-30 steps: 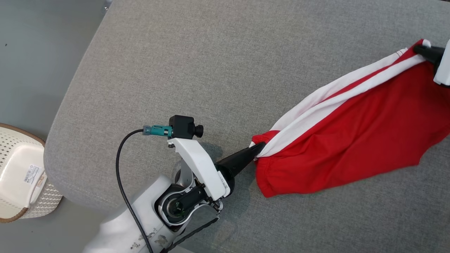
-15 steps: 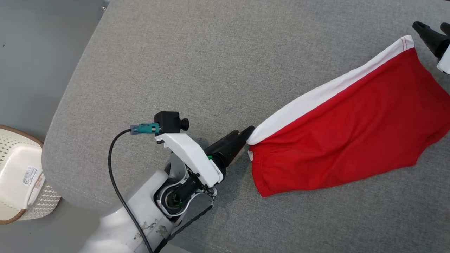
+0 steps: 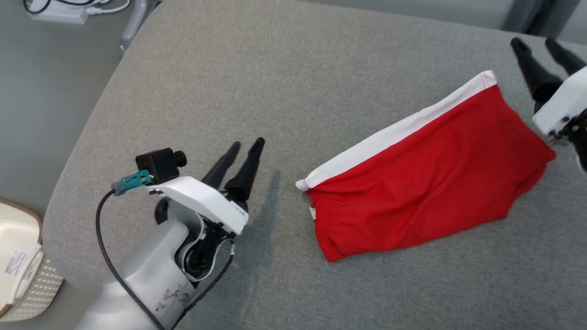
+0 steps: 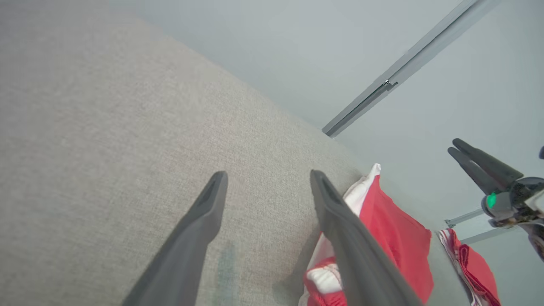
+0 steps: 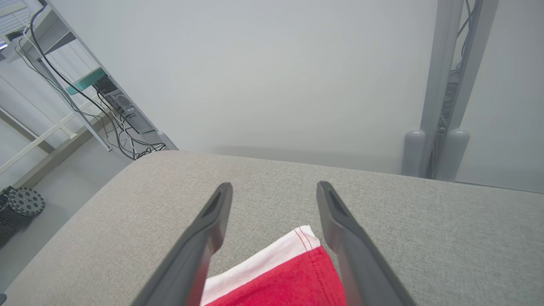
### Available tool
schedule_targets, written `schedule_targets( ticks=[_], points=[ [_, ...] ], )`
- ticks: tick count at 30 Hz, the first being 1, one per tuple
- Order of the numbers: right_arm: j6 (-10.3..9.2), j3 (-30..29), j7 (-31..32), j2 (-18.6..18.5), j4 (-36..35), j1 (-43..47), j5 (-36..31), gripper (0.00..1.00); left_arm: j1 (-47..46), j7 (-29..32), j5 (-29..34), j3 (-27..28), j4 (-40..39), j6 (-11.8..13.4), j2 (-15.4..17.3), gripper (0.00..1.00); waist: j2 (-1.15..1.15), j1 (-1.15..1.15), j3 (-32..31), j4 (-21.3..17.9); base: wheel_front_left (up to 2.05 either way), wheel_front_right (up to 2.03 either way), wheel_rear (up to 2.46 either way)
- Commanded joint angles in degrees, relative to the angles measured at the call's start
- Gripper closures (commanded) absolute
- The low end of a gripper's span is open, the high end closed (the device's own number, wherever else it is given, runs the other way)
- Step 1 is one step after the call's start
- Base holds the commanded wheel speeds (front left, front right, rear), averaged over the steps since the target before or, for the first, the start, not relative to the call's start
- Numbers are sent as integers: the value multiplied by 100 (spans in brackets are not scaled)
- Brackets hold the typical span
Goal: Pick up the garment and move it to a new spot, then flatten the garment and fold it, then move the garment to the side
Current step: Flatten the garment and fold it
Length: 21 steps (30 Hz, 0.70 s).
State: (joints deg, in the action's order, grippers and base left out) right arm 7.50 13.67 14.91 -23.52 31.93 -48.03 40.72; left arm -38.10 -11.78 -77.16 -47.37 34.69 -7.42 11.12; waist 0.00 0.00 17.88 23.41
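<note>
The garment (image 3: 426, 169) is a pair of red shorts with a white side stripe, lying flat and folded on the grey padded surface (image 3: 183, 91). My left gripper (image 3: 248, 142) stands open to the left of its waistband end, a hand's width away and holding nothing. My right gripper (image 3: 533, 42) is open above the far right corner of the garment, also apart from it. The left wrist view has my left gripper (image 4: 267, 174) open with the garment (image 4: 395, 229) on its right. In the right wrist view, the garment's striped corner (image 5: 289, 272) lies under my open right gripper (image 5: 274, 185).
A white perforated basket (image 3: 18, 270) sits on the floor at lower left, beyond the surface's edge. Cables and a power strip (image 3: 59, 9) lie at top left. A metal post (image 5: 442, 85) stands behind the surface. Another red and white cloth (image 4: 471, 263) lies on the surface beyond the garment.
Both grippers have let go of the garment, opened and drawn back from its two ends. The garment has settled flat on the surface. The head camera has also shifted.
</note>
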Motion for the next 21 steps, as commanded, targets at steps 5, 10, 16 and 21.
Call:
schedule_targets(
  ticks=[5,10,16,21],
  points=[
    [-3,305,-890,-185,-446,687,-217,0,25,-340,1256,290,176,283,234,0,0,0,-535,-349,0,0,0],
    [-3,347,-1604,-210,-642,1252,-576,0,721,-339,2629,1319,-395,578,180,0,0,0,-850,-572,0,0,0],
    [-3,99,-2188,39,-729,1967,-905,0,1721,-340,3878,2329,-1105,673,-13,0,0,0,-1153,-822,0,0,0],
    [-3,-90,-2559,261,-799,2475,-1317,0,2287,-341,4476,2837,-1432,576,-184,0,0,0,-1294,-960,0,0,0]
  ],
)
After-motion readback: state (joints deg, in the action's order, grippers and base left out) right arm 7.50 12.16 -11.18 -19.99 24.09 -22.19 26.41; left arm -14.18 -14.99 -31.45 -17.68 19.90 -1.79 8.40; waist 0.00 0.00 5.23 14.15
